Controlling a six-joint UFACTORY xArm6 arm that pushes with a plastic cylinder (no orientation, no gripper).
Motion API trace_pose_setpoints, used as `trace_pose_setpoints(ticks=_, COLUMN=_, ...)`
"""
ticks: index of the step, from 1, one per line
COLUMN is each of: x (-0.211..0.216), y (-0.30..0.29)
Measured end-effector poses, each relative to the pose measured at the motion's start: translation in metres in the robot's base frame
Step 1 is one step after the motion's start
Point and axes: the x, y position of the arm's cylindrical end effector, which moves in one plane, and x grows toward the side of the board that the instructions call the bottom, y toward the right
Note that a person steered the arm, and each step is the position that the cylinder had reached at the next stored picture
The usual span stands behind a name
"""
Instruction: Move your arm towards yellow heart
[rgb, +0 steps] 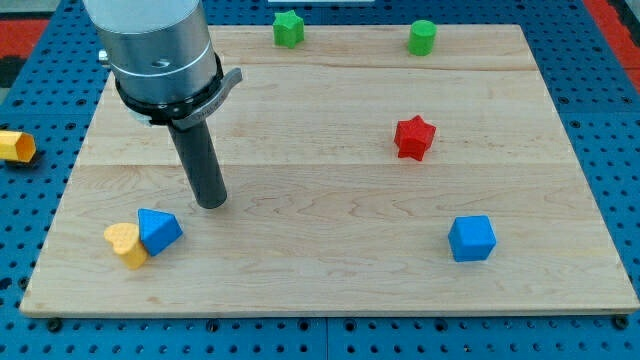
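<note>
Camera view, my tip upright, near yellow heart

**A Robot Test Lab**

This looks like a lab where people try out robots. A flat wooden board lies on a blue table that is full of small round holes in neat rows. Tables like that are used to bolt machines down. A big shiny metal robot arm comes in from the view's top left, with a dark rod pointing down at the board. Small bright toy-like blocks sit on the wood, like a red star and a blue cube. There are no home things here, just the robot, the board and the blocks.
</note>
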Motion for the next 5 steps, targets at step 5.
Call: trace_pose_setpoints(ticks=5, x=0.006, y=0.044)
